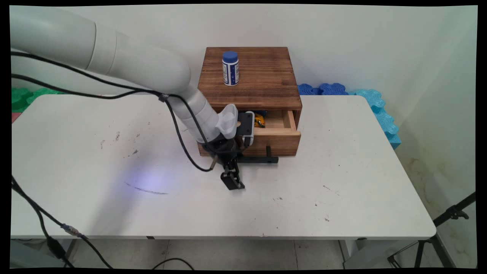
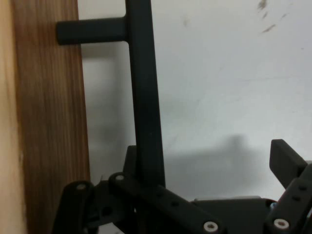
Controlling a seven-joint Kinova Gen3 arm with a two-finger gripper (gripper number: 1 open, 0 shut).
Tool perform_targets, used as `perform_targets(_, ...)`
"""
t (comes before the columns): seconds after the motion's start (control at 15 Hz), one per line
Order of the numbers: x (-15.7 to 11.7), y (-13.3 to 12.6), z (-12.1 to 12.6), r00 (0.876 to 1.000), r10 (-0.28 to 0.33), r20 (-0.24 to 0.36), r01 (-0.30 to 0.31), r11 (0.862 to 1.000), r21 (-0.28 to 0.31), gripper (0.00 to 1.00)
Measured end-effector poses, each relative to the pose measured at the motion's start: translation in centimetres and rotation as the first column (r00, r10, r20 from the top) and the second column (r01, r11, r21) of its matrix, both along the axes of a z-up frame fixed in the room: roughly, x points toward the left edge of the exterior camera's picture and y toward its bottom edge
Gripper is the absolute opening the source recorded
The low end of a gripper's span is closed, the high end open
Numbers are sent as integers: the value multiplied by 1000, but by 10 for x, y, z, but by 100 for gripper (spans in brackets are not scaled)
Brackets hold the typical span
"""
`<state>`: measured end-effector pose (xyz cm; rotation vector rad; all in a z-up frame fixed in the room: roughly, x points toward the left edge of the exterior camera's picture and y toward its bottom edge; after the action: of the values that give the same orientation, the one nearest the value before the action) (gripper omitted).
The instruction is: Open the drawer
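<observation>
Hovering spread wide, gripper (image 1: 233, 182) fronts open drawer (image 1: 283, 131) holding a yellow item (image 1: 260, 120).

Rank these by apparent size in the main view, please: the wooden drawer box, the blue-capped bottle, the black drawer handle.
1. wooden drawer box, clearly largest.
2 and 3. blue-capped bottle and black drawer handle: unsure, because the arm hides part of the handle.

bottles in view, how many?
1. The blue-capped bottle stands on top of the wooden drawer box. The arm hides part of the open drawer, so more may be hidden.
</observation>
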<state>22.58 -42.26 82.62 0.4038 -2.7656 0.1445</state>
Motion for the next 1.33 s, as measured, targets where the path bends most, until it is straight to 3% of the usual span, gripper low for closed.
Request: perform_targets(1.33,-28,92,14,999,-27,-43,29,999,41,100)
